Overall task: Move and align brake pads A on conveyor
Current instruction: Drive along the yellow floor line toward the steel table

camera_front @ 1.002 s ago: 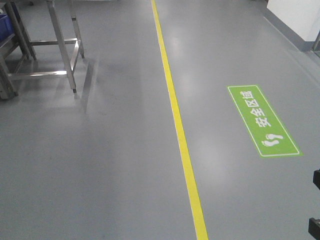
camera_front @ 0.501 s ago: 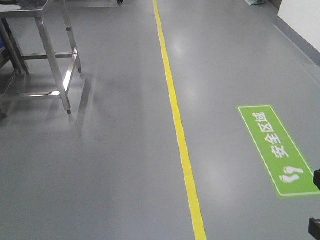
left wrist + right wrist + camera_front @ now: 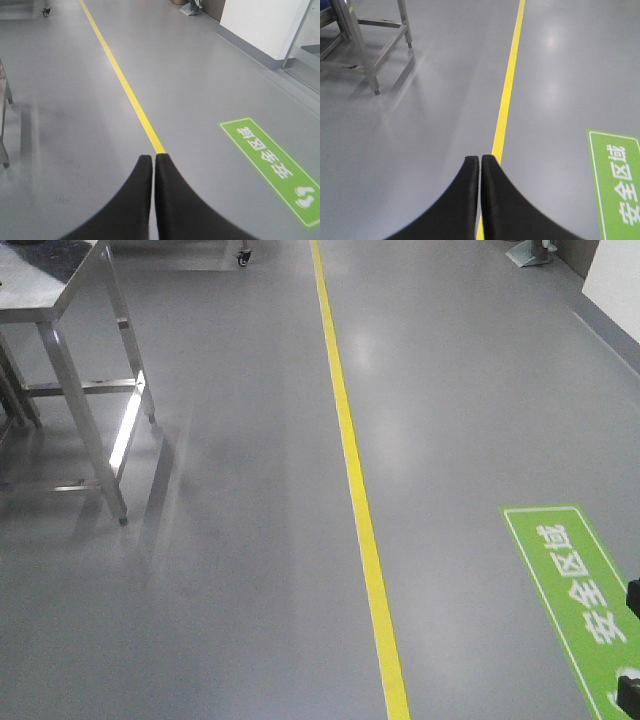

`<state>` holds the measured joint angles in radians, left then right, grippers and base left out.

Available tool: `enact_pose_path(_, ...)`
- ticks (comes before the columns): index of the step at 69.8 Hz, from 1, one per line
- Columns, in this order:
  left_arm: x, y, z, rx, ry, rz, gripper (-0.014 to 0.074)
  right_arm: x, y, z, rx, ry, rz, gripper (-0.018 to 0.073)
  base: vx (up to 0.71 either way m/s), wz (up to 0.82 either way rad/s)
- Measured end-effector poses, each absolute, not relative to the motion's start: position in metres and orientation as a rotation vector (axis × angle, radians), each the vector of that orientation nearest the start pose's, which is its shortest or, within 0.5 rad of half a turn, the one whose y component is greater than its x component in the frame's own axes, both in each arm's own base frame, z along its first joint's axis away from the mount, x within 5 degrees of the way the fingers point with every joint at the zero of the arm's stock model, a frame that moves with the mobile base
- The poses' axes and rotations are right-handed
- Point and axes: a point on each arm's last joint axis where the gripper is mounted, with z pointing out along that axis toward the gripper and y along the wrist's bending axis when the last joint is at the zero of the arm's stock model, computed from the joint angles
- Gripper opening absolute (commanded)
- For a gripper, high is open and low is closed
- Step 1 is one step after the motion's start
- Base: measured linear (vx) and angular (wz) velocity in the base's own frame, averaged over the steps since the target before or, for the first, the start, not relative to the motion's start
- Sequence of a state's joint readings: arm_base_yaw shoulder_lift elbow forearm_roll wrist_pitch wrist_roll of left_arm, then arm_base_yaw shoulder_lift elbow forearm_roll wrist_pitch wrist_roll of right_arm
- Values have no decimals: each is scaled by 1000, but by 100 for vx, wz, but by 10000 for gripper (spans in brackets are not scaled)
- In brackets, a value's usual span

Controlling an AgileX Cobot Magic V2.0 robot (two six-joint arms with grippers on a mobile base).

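Note:
No brake pads and no conveyor appear in any view; both are out of view. My left gripper (image 3: 153, 157) is shut with nothing between its black fingers, held above bare grey floor beside a yellow floor line (image 3: 125, 87). My right gripper (image 3: 480, 158) is likewise shut and holds nothing, hanging over the same yellow line (image 3: 507, 90). In the front view only a dark bit of the robot shows at the right edge (image 3: 630, 695).
A steel table (image 3: 50, 295) on thin legs stands at the left, its legs (image 3: 370, 65) also in the right wrist view. A green floor sign with white characters (image 3: 585, 605) lies at the right. A white wall (image 3: 265, 25) runs along the far right.
The whole scene has slid toward me: the green sign moved down and right, the steel table came closer and its top came into view. Both grippers' state has no earlier frame.

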<state>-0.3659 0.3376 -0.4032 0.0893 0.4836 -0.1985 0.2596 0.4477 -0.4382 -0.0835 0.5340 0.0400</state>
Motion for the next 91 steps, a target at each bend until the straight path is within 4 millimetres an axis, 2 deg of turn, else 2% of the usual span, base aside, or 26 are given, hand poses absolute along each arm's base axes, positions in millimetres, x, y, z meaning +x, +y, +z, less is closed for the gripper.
enact_pose_path(91,73,-24,283,207,1899,-290,-6,90,20,281,-268,2009,101,-6,56,2)
